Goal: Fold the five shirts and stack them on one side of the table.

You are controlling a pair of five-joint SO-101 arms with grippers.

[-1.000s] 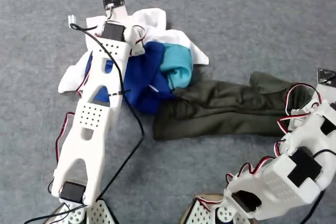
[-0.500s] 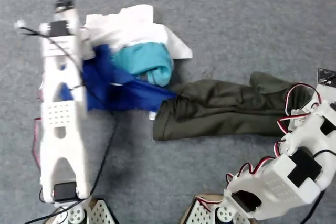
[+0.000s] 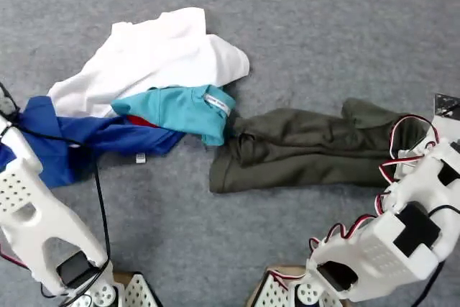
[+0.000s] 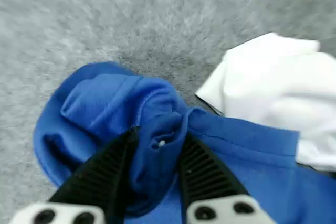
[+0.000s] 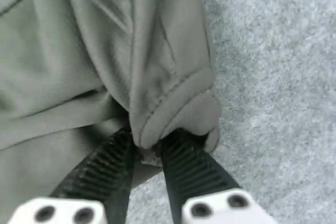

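1. Clamped on a bunched fold of the blue shirt with the fingers of the left gripper, near-left edge of the worktop.
2. Squeezing the olive shirt hem tight with the right gripper, far right.
3. Might drag the teal shirt and white shirt along: both overlapping the blue.
4. Counted: four shirts, two grippers; red scrap under teal, possibly the fifth.

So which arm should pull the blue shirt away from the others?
Left, probably. The left gripper is shut on the blue shirt. The right gripper is shut on the green shirt, on the other side of the table from the blue one.
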